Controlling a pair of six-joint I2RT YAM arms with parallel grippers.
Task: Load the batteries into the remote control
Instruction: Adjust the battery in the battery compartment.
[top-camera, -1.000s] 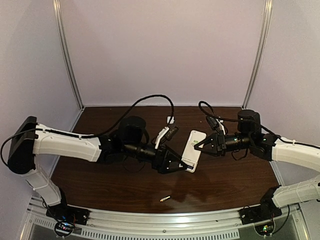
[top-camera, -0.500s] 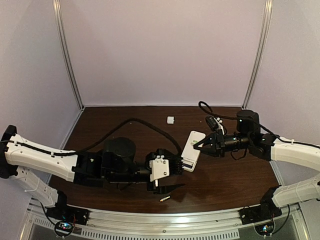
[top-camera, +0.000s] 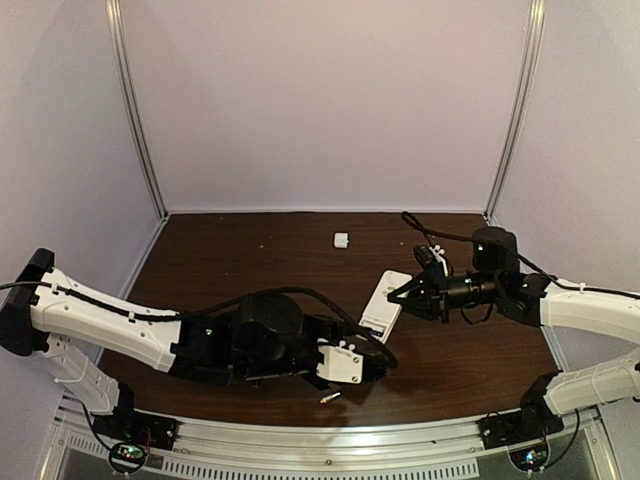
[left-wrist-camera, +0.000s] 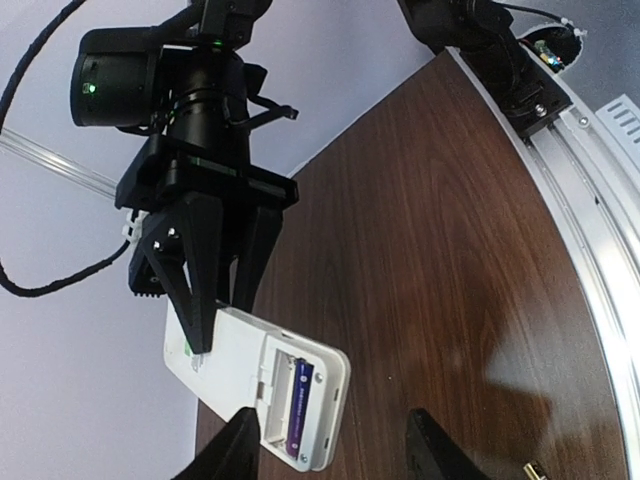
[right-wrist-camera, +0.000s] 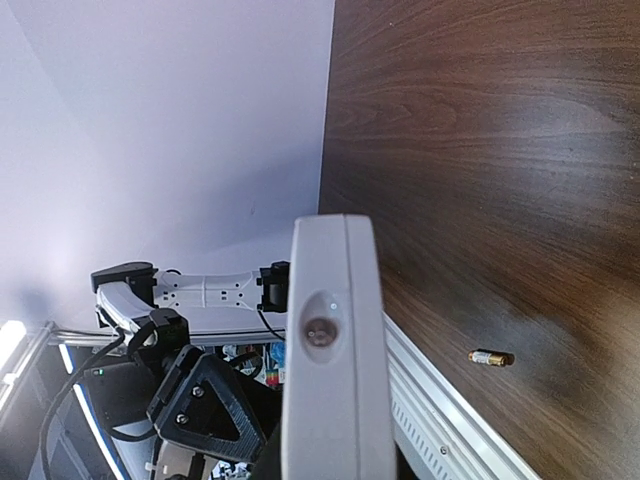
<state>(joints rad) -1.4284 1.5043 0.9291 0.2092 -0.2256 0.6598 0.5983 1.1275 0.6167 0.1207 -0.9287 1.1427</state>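
Left wrist | right pincer (left-wrist-camera: 222, 320) grips remote control (left-wrist-camera: 235, 365) | battery (left-wrist-camera: 297, 410) label unreadable

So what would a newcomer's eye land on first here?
The remote control, gripped by the right gripper at centre right, its back open with one seated battery showing purple. Next, the loose battery lying on the dark table near the front edge, with the open left gripper well above the table and close by.

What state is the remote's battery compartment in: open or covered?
Open: the remote control has no cover, and one battery lies exposed in its bay.
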